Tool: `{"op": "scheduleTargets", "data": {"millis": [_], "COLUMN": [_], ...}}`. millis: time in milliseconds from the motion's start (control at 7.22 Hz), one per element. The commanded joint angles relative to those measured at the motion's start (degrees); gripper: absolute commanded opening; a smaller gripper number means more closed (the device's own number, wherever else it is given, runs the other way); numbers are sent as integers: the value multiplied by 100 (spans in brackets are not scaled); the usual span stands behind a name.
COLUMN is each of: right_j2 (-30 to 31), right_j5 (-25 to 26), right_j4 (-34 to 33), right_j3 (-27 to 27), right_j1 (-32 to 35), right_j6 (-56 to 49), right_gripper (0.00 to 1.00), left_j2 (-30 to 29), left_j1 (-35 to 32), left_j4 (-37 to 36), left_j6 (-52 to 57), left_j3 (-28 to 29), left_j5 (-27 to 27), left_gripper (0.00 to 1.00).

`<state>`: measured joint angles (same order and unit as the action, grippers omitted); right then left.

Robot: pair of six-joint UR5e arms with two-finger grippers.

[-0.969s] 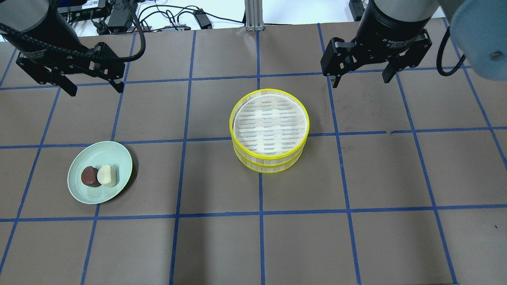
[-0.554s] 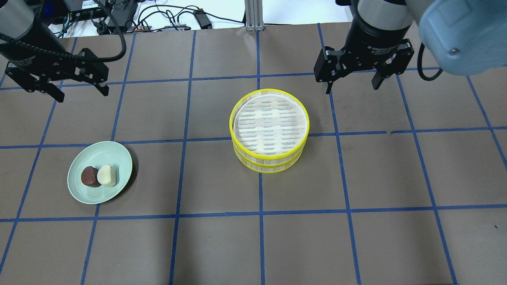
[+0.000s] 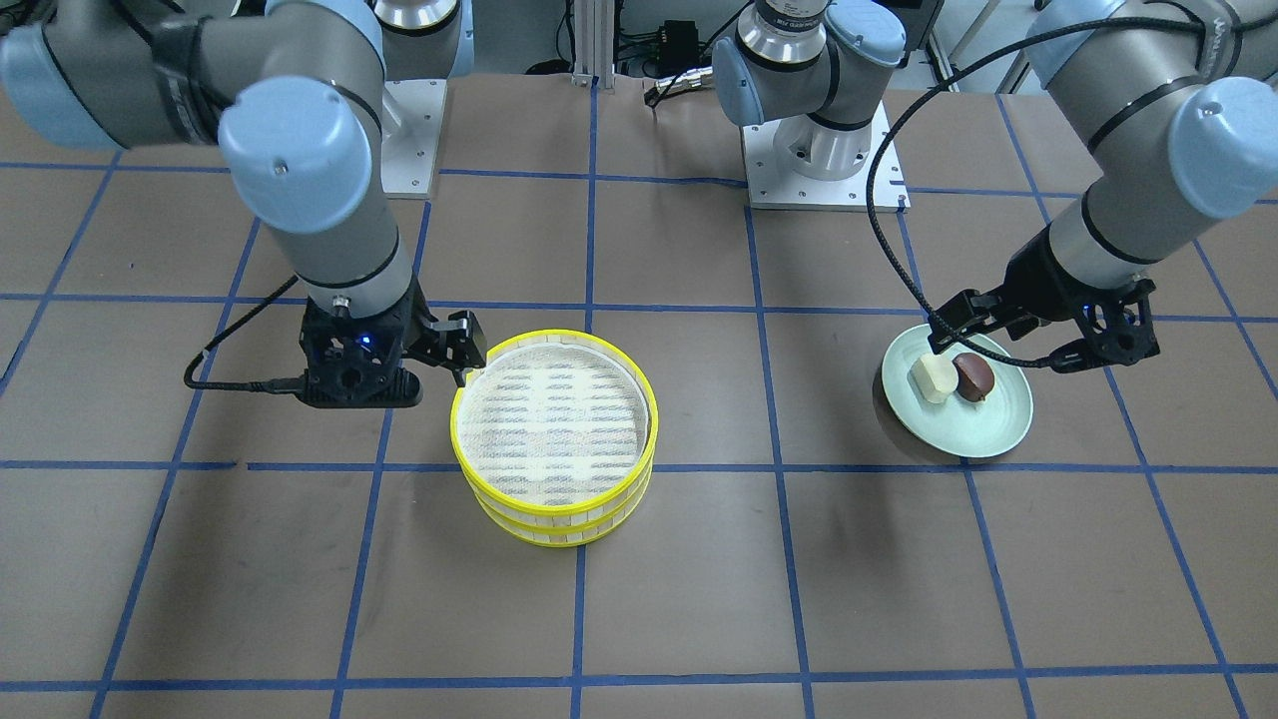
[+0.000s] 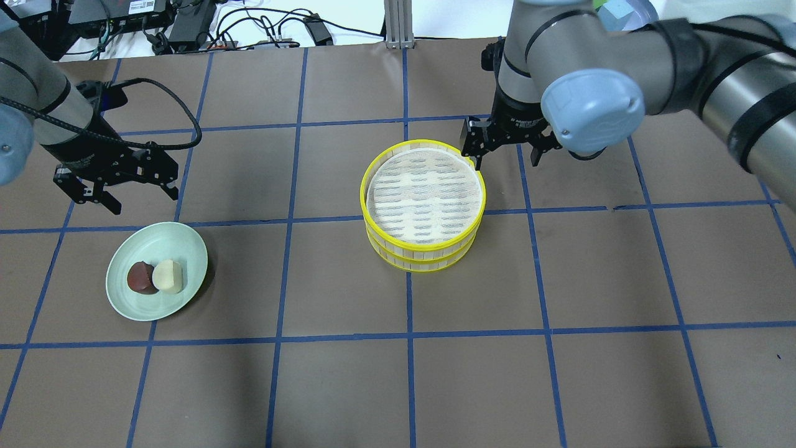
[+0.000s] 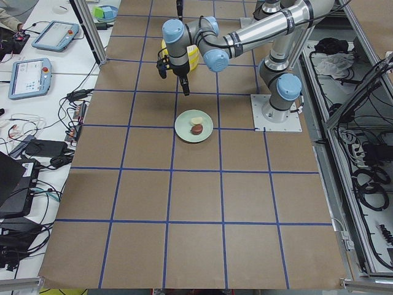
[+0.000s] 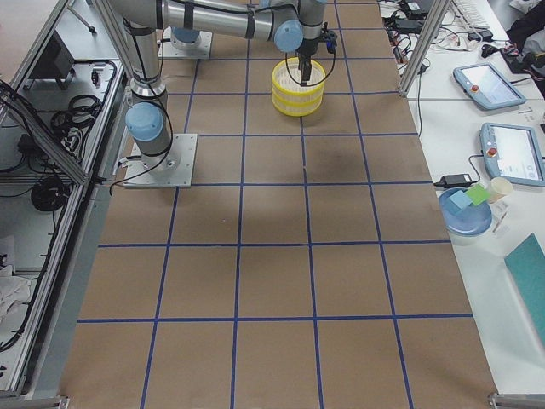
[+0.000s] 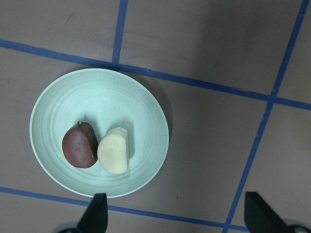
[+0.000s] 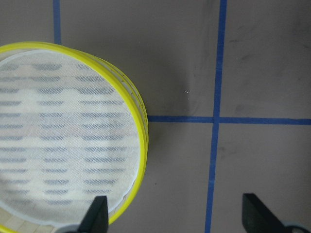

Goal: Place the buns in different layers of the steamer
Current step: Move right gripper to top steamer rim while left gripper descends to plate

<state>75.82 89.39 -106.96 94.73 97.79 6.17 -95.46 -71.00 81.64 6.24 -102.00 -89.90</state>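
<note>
The two steamer layers (image 4: 423,258) stand stacked at the table's middle; the top layer (image 4: 425,144) shows an empty whitish liner. The cream bun (image 4: 168,275) and the brown bun (image 4: 140,277) lie side by side on a pale green plate (image 4: 186,246) at the left. My left gripper (image 4: 143,200) is open and empty, hovering just behind the plate; the left wrist view shows both buns (image 7: 114,150) ahead of it. My right gripper (image 4: 507,163) is open and empty at the steamer's far right rim. In the right wrist view (image 8: 176,213) one finger is over the liner, the other outside the rim.
Brown paper with blue tape lines (image 4: 410,336) covers the table. Cables and power bricks (image 4: 249,28) lie beyond the far edge. The robot bases (image 3: 819,150) stand at the near edge. Tablets and a blue bowl (image 6: 464,211) sit on side benches.
Both arms have come down and forward. The left gripper moved toward the plate. The right gripper moved left to the steamer's far right rim. Buns and steamer have not moved.
</note>
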Motion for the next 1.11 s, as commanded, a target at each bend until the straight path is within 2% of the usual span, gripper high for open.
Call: {"op": "scheduleTargets", "data": {"millis": [0,138,277,415,692,831,969], "right_j2": [-408,-436,-445,-471,-445,-384,-166], "right_j5": [-402,-361,-317,-308,-299,-299,-325], "right_j4": [-405,-405,-379,-370,-361,-309,-169], "right_j3": [326,327,336,344,353,345,284], "right_j1": [12,12,12,12,3,3,-6], "right_j6": [16,16,25,42,60,60,42], "right_gripper": [81,60,41,27,10,5,3], "left_j2": [-594,-823,-1017,-1202,-1405,-1536,-1659], "left_j1": [25,42,69,86,104,104,104], "left_j4": [-25,-52,-78,-322,-368,-412,-465], "left_j6": [-44,60,313,490,1366,1388,1406], "left_j3": [-101,-101,-92,-66,-92,-92,-84], "left_j5": [-97,-280,-900,-906,-1063,-1064,-1073], "left_gripper": [100,94,94,79,80,80,82]}}
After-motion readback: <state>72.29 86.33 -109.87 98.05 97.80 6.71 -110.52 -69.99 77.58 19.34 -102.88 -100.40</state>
